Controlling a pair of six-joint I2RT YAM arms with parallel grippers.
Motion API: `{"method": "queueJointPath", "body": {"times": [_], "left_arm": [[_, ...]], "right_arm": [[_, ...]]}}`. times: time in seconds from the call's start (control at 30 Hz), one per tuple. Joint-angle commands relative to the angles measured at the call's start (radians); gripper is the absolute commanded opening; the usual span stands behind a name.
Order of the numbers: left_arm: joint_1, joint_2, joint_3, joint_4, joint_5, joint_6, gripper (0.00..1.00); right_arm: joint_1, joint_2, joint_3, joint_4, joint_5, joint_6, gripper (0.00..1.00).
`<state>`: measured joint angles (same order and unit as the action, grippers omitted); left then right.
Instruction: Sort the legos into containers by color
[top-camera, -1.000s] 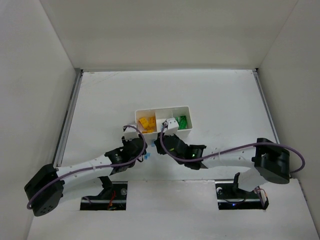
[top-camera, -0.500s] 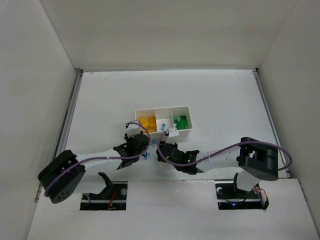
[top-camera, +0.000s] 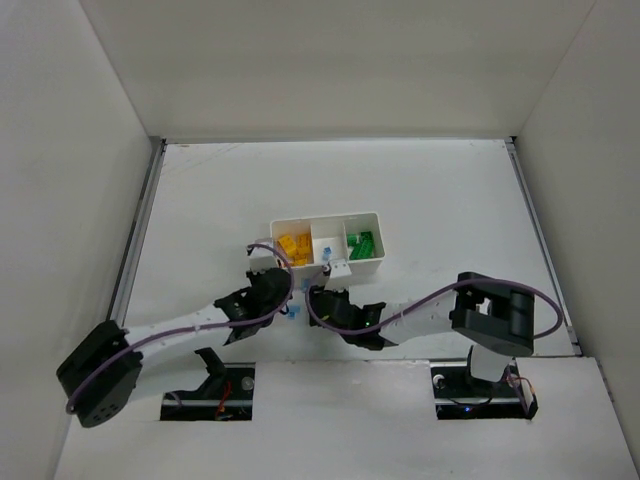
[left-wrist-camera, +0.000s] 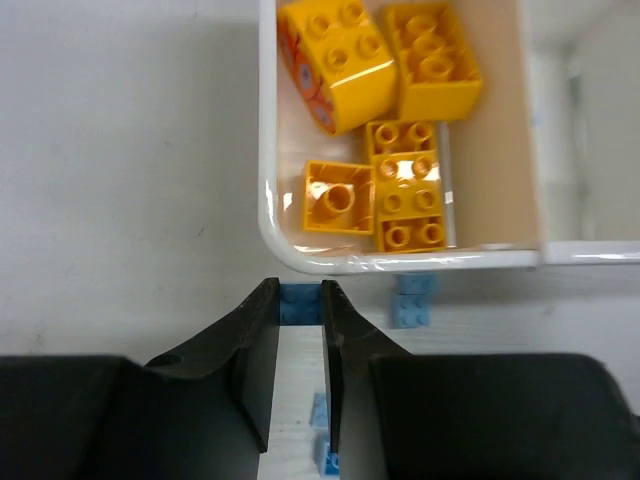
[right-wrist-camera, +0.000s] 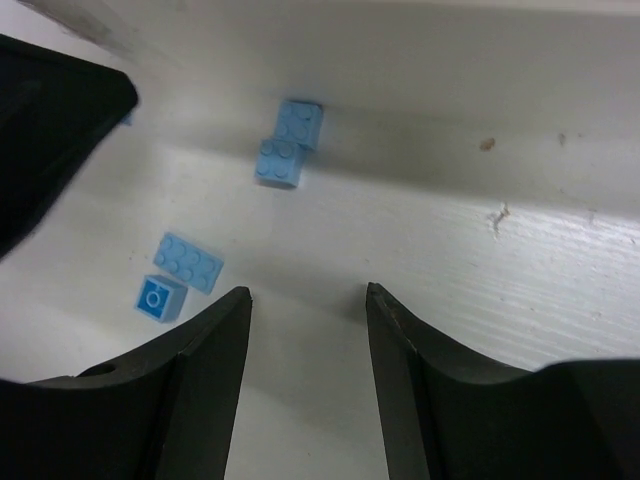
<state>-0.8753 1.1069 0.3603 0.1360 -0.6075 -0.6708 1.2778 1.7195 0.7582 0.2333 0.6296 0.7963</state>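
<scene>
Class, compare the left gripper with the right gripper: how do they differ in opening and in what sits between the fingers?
Opening: the left gripper has its fingers close together; the right gripper is spread wide.
Contents: the left gripper pinches a light blue brick by the white tray's near wall; the right gripper holds nothing, with loose blue bricks lying ahead of it.
Both are black and two-fingered.

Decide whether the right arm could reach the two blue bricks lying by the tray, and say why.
Probably yes. The right gripper is open and faces the two blue bricks, with only bare table between. The tray wall just behind them may crowd the grasp.
</scene>
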Motion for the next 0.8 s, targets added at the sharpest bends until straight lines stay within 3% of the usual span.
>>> {"method": "queueJointPath", "body": {"times": [0.0,0.23,0.53,0.63,0.77], "left_arm": [[-0.008,-0.169,0.012,-0.103,-0.02,-0.022,0.14],[0.02,-0.45,0.035,-0.291,-0.021,-0.049,0.14],[0.04,-0.504,0.1,-0.306,-0.012,-0.018,0.14],[0.042,-0.495,0.115,-0.294,0.002,-0.003,0.14],[0.045,-0.498,0.129,-0.276,0.011,0.007,0.14]], "right_arm": [[0.001,0.049,0.068,0.064,0.022,-0.055,0.56],[-0.018,0.133,0.177,0.006,0.096,-0.103,0.55],[-0.053,0.222,0.28,-0.091,0.127,-0.082,0.51],[-0.061,0.252,0.306,-0.103,0.127,-0.081,0.43],[-0.061,0.236,0.306,-0.126,0.134,-0.068,0.24]]}}
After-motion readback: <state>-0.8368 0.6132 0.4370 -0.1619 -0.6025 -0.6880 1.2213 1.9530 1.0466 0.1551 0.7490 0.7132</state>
